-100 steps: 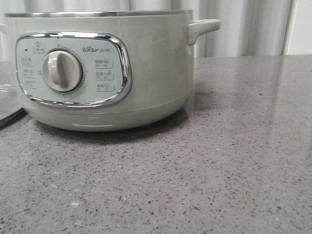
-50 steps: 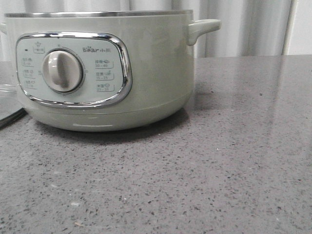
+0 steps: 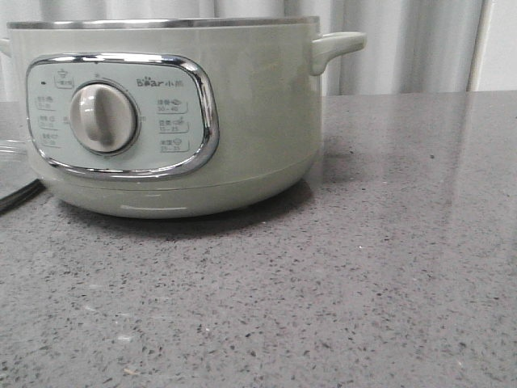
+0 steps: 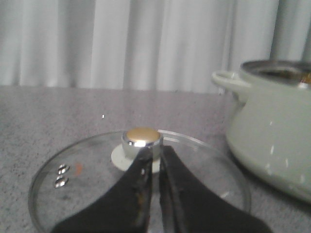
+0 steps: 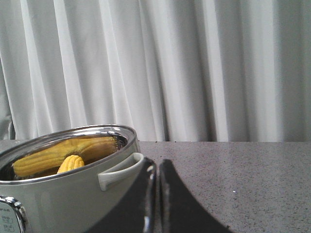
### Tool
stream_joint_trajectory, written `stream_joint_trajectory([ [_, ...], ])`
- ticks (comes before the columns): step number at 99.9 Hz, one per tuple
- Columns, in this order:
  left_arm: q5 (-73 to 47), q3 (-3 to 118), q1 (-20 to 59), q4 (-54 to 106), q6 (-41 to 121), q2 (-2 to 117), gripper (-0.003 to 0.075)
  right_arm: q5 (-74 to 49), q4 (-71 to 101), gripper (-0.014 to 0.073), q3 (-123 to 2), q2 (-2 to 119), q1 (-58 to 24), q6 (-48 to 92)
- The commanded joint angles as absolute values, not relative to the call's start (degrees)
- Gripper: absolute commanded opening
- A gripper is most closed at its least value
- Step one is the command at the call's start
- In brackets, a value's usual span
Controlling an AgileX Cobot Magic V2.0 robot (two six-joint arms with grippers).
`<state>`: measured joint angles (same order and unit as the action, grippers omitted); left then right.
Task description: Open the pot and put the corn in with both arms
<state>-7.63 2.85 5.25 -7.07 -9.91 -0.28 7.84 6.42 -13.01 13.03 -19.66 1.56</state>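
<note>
The pale green pot [image 3: 174,113] stands open at the front left of the table, its lid off. It also shows in the left wrist view [image 4: 272,131] and the right wrist view [image 5: 63,194]. The yellow corn [image 5: 70,164] lies inside the pot, mirrored on the steel inner wall. My right gripper [image 5: 158,167] is shut and empty, just beside the pot's side handle [image 5: 121,172]. My left gripper [image 4: 155,153] is shut and empty, its tips close to the knob [image 4: 142,138] of the glass lid [image 4: 73,179], which lies flat on the table left of the pot. Neither gripper shows in the front view.
The table is grey speckled stone [image 3: 363,267]. White curtains [image 5: 194,68] hang behind it. An edge of the glass lid [image 3: 10,166] shows at the pot's left in the front view.
</note>
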Motion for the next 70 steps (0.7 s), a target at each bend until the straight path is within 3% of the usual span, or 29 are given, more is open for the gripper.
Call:
stream_joint_trajectory([
  [1,-2.42,1.61,5.71,0.56,0.72,-2.19,-0.002,12.12,5.94,-0.0074,-14.49,13.46,-19.37,1.53],
  [9,-2.42,-0.24,5.71,5.84,9.82,-2.19,-0.002,12.12,5.94,-0.0074,-14.49,13.46,-19.37,1.53],
  [25,-7.64,-0.44,5.71,5.03,9.83,-2.19,-0.002,12.12,5.94,-0.0074,-14.49,13.46,-19.37,1.53],
  [52,-17.35,-0.54,5.71,-0.53,1.19,-2.19,-0.002,12.12,5.94,-0.0074,-14.49,13.46,-19.37,1.53],
  [70,-17.14,-0.54,5.71,-1.53,0.0,-2.19,-0.002,12.12,5.94,-0.0074,-14.49,13.46,-19.37,1.53],
])
